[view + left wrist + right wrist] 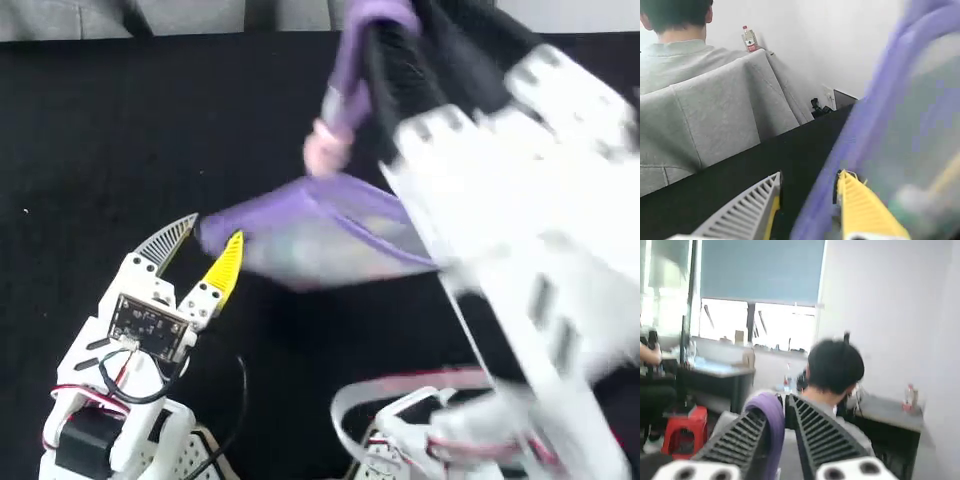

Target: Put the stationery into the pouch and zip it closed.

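Observation:
A purple translucent pouch (320,235) hangs tilted above the black table. My right gripper (372,35) holds it from above. In the right wrist view that gripper (779,405) is shut on the pouch's purple strap (772,427), which sits between its black ribbed fingers. A pink blob (325,150) dangles by the purple strip under it. My left gripper (215,230) is open at the pouch's low left corner. In the left wrist view the pouch (900,115) is close by, its purple edge running down between the open left gripper's (809,180) grey and yellow fingers. Blurred stationery shapes (922,197) show through the pouch wall.
The black table cloth (120,130) stretches to the left and back of the pouch. A black cable (235,385) loops by the left arm's base, and a white ribbon cable (400,388) curves by the right arm's base at the front.

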`<state>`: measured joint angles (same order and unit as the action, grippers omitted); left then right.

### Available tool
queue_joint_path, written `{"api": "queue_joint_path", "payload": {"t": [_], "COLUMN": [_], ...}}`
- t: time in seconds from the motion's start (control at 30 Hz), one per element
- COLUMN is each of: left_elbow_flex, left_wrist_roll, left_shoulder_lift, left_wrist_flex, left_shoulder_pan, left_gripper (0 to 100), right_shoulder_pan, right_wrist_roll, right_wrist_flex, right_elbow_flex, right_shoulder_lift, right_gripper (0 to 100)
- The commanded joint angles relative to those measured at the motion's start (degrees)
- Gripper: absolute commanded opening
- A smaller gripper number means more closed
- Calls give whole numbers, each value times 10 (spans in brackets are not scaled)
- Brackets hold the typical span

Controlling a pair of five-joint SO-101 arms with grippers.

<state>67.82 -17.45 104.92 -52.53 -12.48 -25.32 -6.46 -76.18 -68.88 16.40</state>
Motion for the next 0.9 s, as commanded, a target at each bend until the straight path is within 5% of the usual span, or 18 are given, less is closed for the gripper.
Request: {"api": "queue_joint_path", "payload": {"t": [0.0, 0.37, 0.77, 0.87], "left_elbow_flex": [-15, -16, -26, -58], "left_wrist_roll": [2, 2, 2, 49], "left_shoulder_lift": [-2, -2, -2, -2], "left_wrist_flex": [6, 5, 6, 2], "left_shoulder_pan": [5, 5, 5, 5], "left_gripper": [188, 188, 188, 188], "right_shoulder_pan": [-14, -97, -95, -95], "right_wrist_roll": [4, 1, -2, -30], "right_wrist_flex": [54, -40, -38, -31], "right_elbow_flex": [49, 138, 211, 214], "right_shoulder_lift": [77, 102, 100, 99], "right_gripper": [11, 11, 11, 11]}}
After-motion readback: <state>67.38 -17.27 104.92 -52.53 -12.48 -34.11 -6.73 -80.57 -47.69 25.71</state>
